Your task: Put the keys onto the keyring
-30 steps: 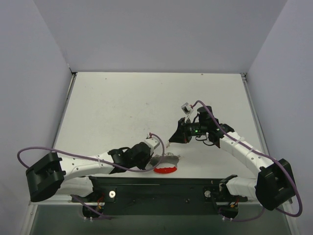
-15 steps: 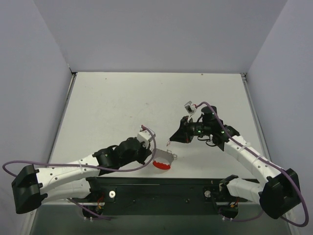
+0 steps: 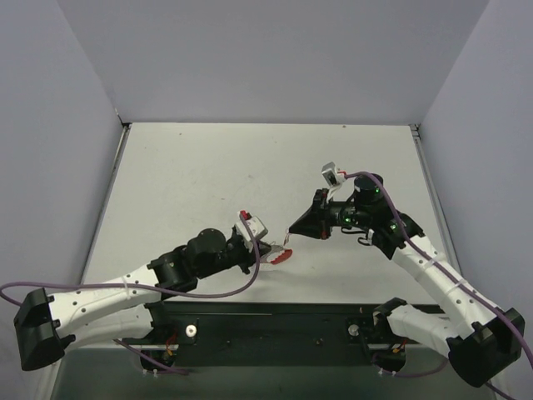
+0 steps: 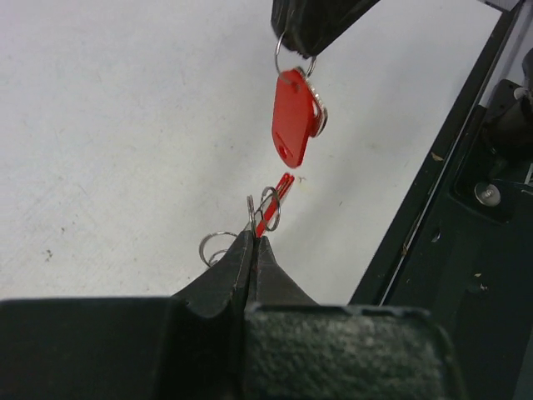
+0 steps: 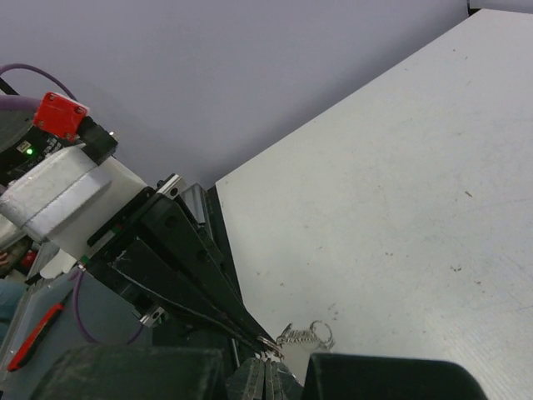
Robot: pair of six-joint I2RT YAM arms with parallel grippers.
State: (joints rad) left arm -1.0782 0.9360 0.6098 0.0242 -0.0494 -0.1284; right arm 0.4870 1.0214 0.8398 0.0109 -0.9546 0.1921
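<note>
Keyring pinched in my clenched left gripper, seen from overhead, just off the tip of the right gripper. Left wrist camera: jaws closed on the ring's wire loops, and the red-headed key dangles just beyond them from the clamped right gripper. Right wrist camera: the ring's silver wire shows just past my closed jaws.

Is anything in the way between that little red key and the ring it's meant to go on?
Nothing visible. The key, hanging from the right gripper, and the keyring, pinched in the left gripper, face each other with only open air between.
</note>
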